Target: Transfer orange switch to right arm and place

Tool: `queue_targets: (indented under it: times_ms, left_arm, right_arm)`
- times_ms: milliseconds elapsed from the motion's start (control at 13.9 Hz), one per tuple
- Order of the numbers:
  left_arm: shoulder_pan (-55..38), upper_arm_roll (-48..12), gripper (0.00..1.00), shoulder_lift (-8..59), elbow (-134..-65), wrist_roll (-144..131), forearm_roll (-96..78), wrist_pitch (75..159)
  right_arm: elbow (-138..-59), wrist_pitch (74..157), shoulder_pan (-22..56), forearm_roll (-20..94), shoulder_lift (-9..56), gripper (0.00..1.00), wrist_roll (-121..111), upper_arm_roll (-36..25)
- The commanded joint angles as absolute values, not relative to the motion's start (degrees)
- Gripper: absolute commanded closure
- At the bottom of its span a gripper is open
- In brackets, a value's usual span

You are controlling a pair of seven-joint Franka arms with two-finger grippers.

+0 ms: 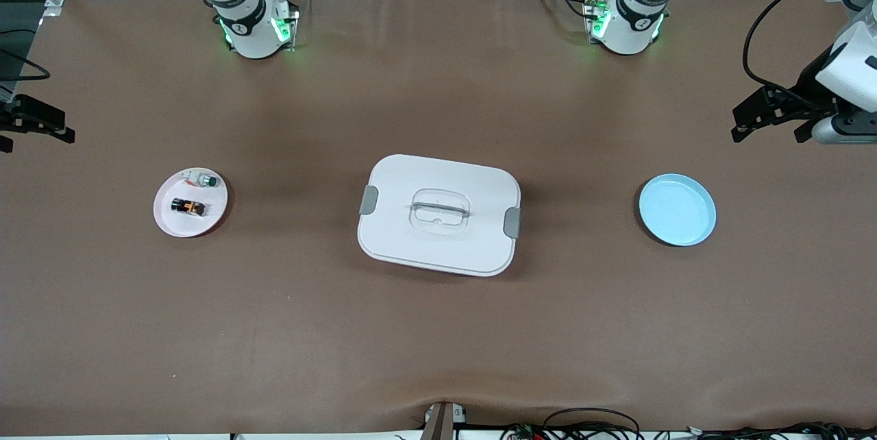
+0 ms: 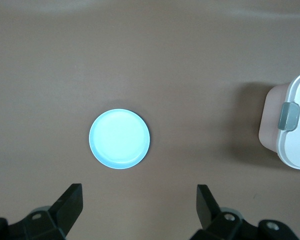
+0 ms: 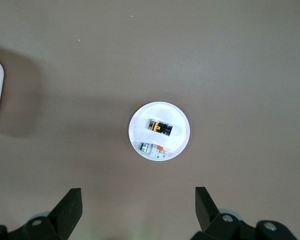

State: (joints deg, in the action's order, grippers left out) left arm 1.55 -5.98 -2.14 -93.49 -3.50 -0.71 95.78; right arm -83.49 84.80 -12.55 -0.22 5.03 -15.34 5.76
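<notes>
The orange switch, a tiny black block with an amber part, lies on a small white plate toward the right arm's end of the table. It also shows in the right wrist view. My right gripper is open and empty, high up and off to the side of that plate, and shows at the front view's edge. My left gripper is open and empty, high beside the light blue plate, and shows at the other edge of the front view.
A small white-silver piece with a green cap shares the white plate with the switch. A large white lidded box with grey clips stands mid-table. The light blue plate lies bare toward the left arm's end.
</notes>
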Motion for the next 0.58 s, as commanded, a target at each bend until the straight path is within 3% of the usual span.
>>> queue_targets:
  times_ms: [0, 503]
  left_arm:
    - [1.76, -6.59, 0.0, -1.58, -92.02, -3.69, 0.62, 95.1]
    - [2.11, -6.59, 0.0, -1.49, -92.11, -3.6, 0.44, 95.1]
  right_arm:
    - [-83.15, 84.11, -12.04, 1.49, 4.57, 0.0, -14.67, 5.8]
    - [-82.79, 84.02, -8.8, 1.93, 3.96, 0.0, -7.32, 3.26]
